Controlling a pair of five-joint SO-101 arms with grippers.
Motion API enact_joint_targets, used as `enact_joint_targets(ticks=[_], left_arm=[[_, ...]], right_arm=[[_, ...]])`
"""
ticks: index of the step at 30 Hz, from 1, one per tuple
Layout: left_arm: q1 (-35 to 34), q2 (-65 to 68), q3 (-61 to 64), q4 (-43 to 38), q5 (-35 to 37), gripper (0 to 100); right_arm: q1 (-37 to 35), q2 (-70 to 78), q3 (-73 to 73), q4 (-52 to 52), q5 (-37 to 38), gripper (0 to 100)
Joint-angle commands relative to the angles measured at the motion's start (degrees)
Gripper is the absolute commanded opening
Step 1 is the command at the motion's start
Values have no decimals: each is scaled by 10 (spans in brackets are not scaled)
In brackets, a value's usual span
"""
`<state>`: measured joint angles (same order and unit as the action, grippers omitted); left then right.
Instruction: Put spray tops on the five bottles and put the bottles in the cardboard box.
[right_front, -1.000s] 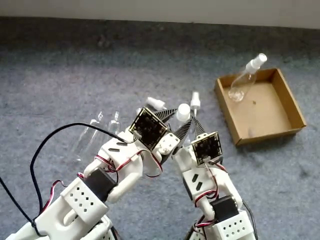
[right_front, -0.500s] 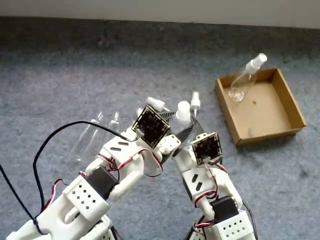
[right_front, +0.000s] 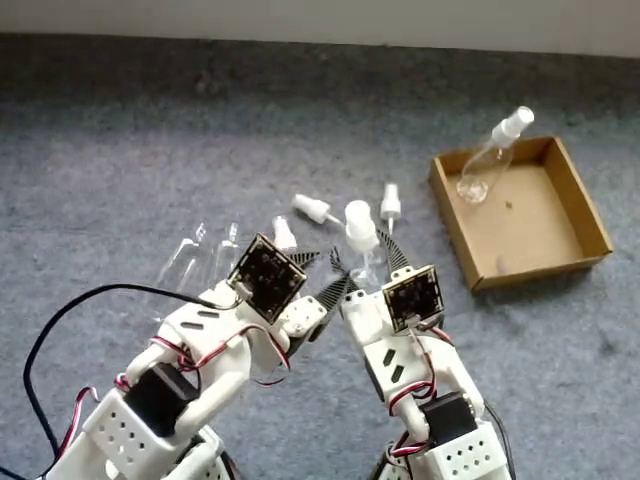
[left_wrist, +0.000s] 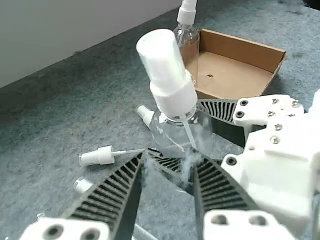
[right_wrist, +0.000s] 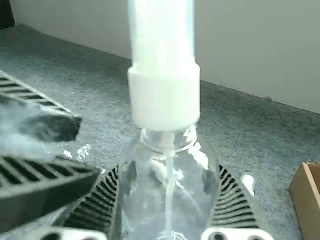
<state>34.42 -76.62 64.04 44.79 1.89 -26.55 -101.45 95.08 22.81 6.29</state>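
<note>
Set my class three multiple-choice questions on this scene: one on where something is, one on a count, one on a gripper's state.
1. Where is the box?
A) right of the arms
B) between the arms
C) left of the arms

2. How many bottles are in the box?
A) none
B) one
C) three

3. The right gripper is:
A) open and empty
B) shut on a loose spray top
C) shut on a bottle

Answers:
1 A: it lies on the right gripper's side.
2 B: a single leaning bottle rests in its far corner.
3 C: it clamps the held bottle, which has its spray top on.
</note>
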Motion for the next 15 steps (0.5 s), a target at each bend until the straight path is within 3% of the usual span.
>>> enact_joint_targets(ticks=[1, 10, 12, 15], left_arm=[[-41, -57, -7, 64, -5, 89], [-50, -196, -8, 179, -5, 45], [-76, -221, -9, 193, -5, 1], [-139, -247, -9, 207, -5, 16]], right_arm=[[9, -8, -5, 0, 4, 108], [17, -8, -6, 0, 33, 108], [39, -7, -11, 0, 31, 108], [74, -7, -12, 0, 31, 108]])
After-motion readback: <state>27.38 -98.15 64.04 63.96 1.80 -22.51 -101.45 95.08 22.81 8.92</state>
